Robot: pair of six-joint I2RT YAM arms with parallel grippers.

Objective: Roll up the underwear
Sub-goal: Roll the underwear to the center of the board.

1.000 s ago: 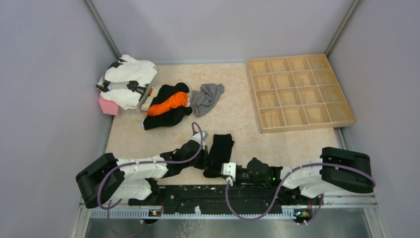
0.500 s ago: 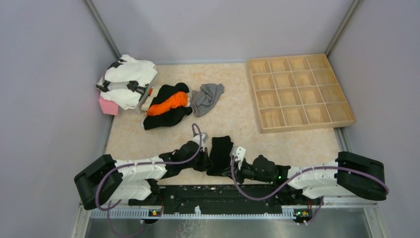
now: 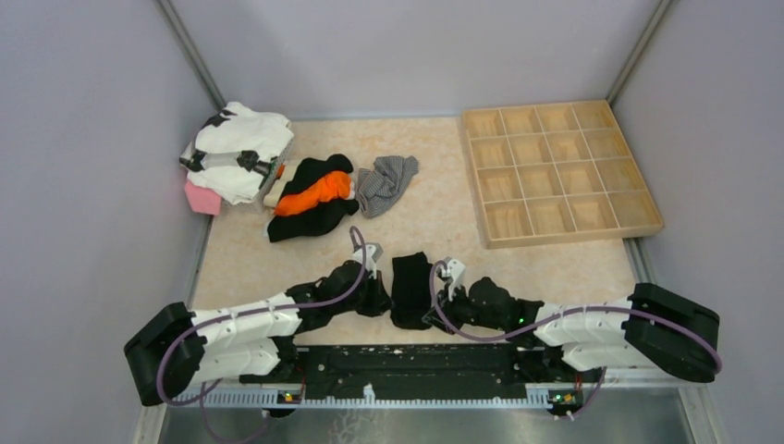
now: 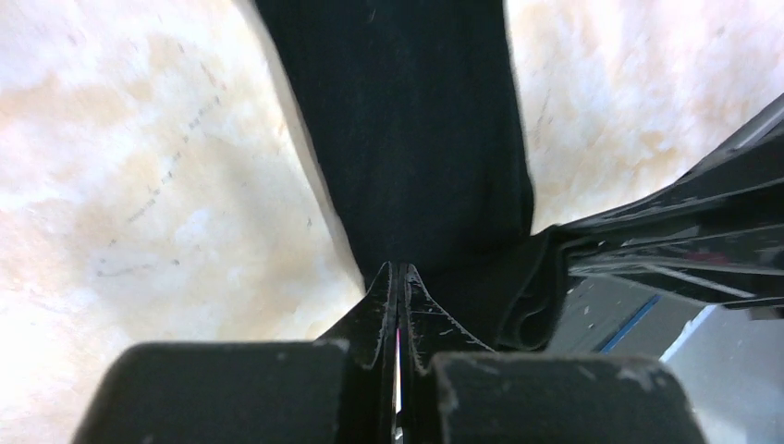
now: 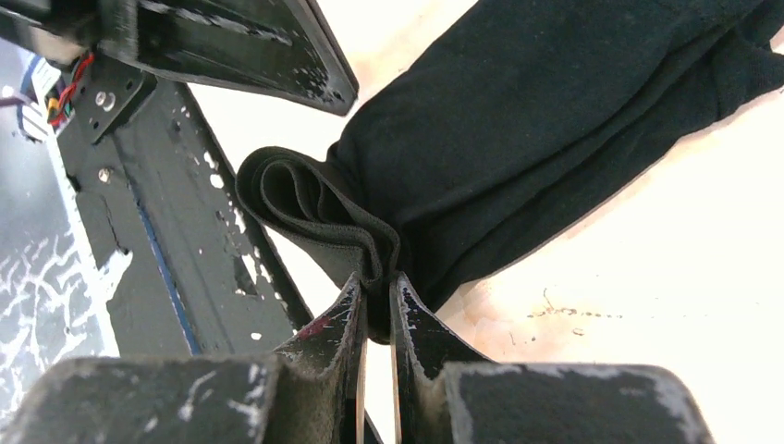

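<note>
Grip on black underwear (image 3: 410, 289) at the near edge of the bench (image 3: 444, 217): your right gripper (image 5: 377, 282) has just swung in and pinches the folded near end; your left gripper (image 4: 398, 273) stays pressed shut at its left side. Rolling can likely begin.

Long-folded black underwear (image 3: 410, 287); crumpled grey striped underwear (image 3: 385, 183).

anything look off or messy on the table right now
Nothing damaged or spilled. The black underwear has its near end bunched into folds, pinched by the right tool; the grey striped underwear lies crumpled.
</note>
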